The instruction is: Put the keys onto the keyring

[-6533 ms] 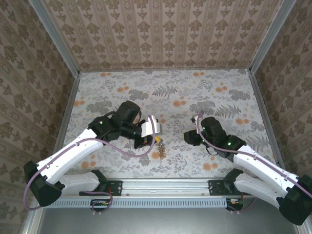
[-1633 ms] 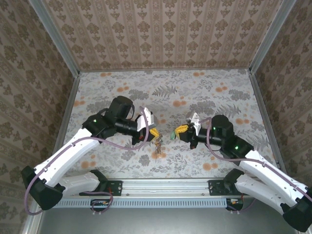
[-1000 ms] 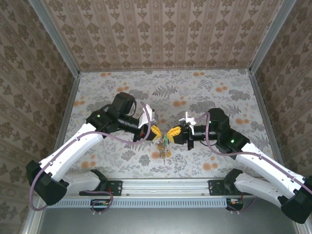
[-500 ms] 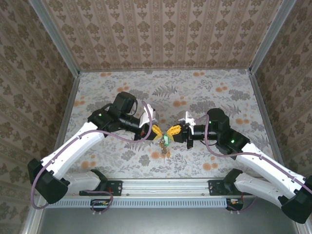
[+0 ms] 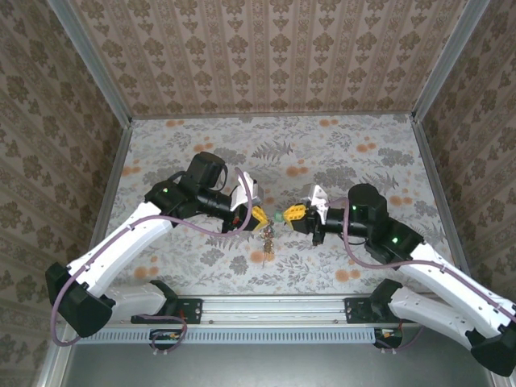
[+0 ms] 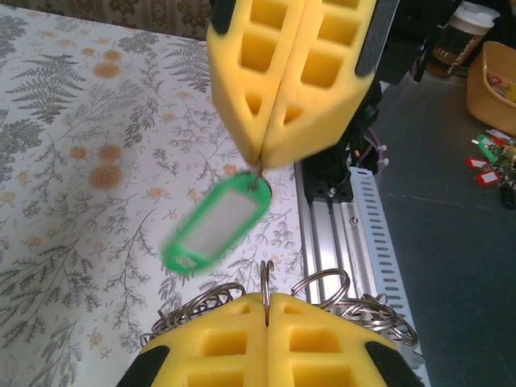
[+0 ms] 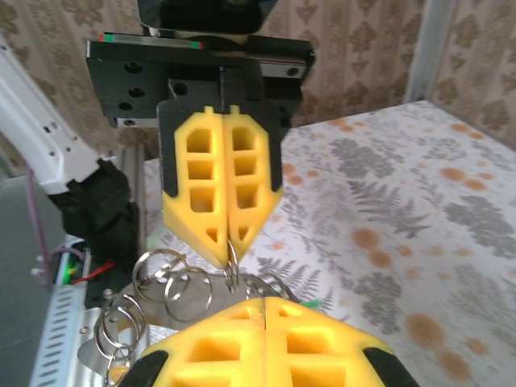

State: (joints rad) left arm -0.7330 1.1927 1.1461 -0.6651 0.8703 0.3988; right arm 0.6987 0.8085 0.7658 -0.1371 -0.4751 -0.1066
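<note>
Two end effectors faced each other above the worktop [image 5: 363, 153], the left end effector [image 5: 256, 214] clenched on the keyring [image 5: 264, 239], the right end effector [image 5: 290, 215] seemingly pinching the green key [image 6: 216, 226] by its small loop just beside the ring; threading was in hand, and the next move called for fine alignment.

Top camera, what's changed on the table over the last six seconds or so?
The right claw rose and met the left one in the middle, bringing a green tag. In the last half second the right claw pulled back to the right, tag still gripped. The left claw stayed shut on the keyring, its rings hanging below.
</note>
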